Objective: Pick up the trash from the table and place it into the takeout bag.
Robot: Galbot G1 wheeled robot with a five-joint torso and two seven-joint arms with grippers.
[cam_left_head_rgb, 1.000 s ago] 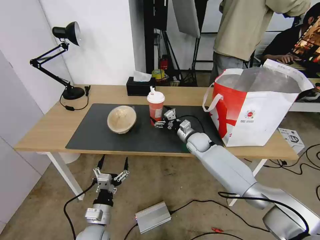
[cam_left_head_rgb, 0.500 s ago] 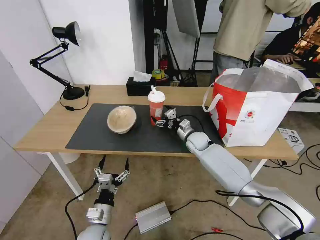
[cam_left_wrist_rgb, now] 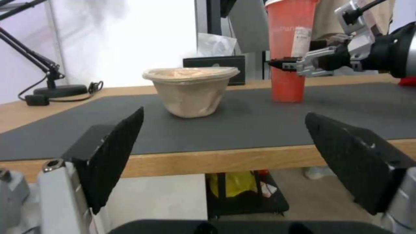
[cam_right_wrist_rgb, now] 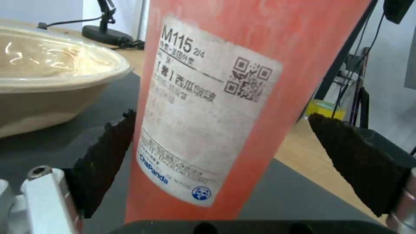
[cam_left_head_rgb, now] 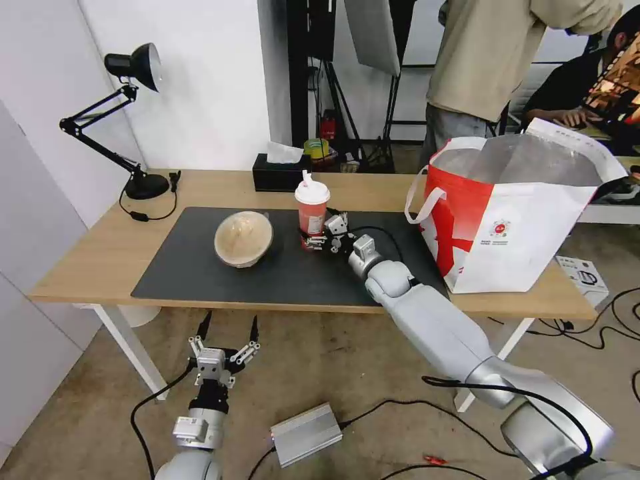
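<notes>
Red drink cup [cam_left_head_rgb: 311,213] stands between my right gripper's [cam_left_head_rgb: 317,239] open jaws, ungripped; my left gripper [cam_left_head_rgb: 227,339] hangs open in front of the table [cam_left_head_rgb: 80,260].

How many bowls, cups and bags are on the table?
Bowls: 1, the beige bowl.
Cups: 1, the red cup, with the right gripper around its base.
Bags: 1, the takeout bag.
Total: 3.
</notes>
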